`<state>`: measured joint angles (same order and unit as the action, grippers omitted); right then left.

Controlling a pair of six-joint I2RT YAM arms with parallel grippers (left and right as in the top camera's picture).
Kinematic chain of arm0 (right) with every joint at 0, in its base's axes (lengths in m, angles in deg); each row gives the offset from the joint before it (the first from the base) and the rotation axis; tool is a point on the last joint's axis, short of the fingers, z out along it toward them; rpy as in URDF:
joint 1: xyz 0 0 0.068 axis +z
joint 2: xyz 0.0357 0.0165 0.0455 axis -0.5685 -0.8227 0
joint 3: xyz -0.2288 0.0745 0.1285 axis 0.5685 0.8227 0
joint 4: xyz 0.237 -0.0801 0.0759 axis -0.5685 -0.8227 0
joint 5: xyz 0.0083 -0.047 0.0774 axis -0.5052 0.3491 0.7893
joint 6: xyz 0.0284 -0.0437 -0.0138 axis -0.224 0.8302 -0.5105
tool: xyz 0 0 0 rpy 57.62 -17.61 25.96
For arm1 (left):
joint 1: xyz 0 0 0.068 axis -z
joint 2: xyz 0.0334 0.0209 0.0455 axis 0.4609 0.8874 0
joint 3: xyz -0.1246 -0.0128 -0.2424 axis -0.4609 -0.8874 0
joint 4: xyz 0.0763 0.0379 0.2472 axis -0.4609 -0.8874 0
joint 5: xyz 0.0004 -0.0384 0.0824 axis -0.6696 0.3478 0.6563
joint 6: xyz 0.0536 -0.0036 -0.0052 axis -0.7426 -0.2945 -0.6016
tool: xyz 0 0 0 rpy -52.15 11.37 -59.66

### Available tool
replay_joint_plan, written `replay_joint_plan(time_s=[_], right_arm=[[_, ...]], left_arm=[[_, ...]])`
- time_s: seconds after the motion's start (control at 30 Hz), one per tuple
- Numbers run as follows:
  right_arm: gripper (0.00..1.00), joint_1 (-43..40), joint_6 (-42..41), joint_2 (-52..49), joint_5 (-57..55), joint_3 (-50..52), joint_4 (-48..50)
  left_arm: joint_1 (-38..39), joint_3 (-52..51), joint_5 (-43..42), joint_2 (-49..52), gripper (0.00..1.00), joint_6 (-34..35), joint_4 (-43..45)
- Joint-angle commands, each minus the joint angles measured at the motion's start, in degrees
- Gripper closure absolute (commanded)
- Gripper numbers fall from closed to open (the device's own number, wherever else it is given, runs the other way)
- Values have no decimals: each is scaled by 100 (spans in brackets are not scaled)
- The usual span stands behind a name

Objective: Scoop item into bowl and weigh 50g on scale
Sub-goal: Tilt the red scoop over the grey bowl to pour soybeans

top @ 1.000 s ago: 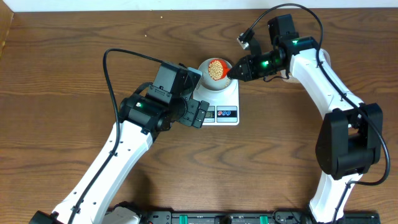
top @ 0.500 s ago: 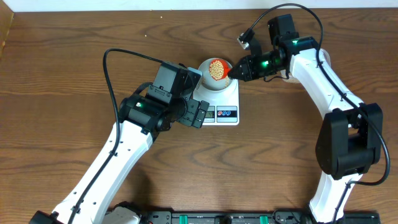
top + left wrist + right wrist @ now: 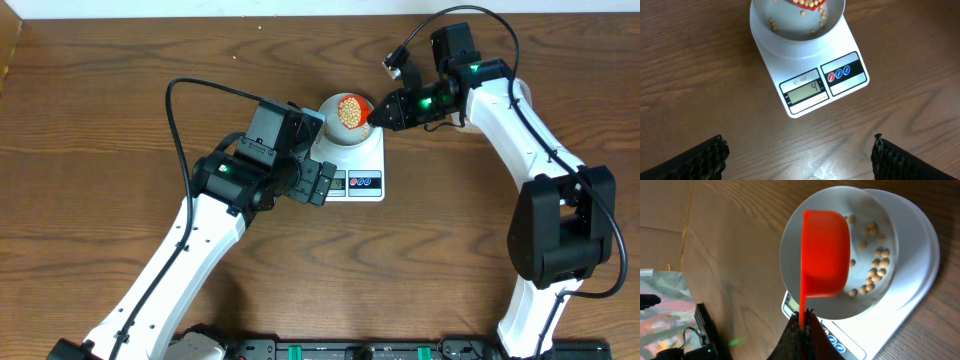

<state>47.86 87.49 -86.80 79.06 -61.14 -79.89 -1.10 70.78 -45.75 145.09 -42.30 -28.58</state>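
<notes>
The pale bowl [image 3: 335, 132] sits on the white scale [image 3: 362, 172], whose display [image 3: 803, 92] shows a single digit. My right gripper [image 3: 376, 115] is shut on the thin handle of a red-orange scoop [image 3: 825, 255], which hangs over the bowl [image 3: 790, 275] with tan beads [image 3: 350, 110] heaped in it. Loose beads [image 3: 875, 270] lie on the bowl's floor. My left gripper [image 3: 799, 155] stands open just in front of the scale [image 3: 810, 75], over bare wood, with nothing between its fingers.
A black cable [image 3: 190, 90] loops from the left arm over the table. The right arm's base [image 3: 451, 349] stands at the right. A black rail [image 3: 350, 350] runs along the front edge.
The scoop has edged very slightly to the right over the bowl. The left arm has not moved.
</notes>
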Motion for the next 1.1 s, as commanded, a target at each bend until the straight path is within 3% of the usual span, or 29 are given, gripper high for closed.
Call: replay_joint_plan(time_s=[0.0, 1.07], right_arm=[[99, 28, 76, 223, -44, -160, 17], [99, 35, 214, 221, -122, -160, 57]], left_arm=[[-28, -44, 52, 15, 7, -7, 2], [-28, -44, 52, 15, 6, -7, 2]])
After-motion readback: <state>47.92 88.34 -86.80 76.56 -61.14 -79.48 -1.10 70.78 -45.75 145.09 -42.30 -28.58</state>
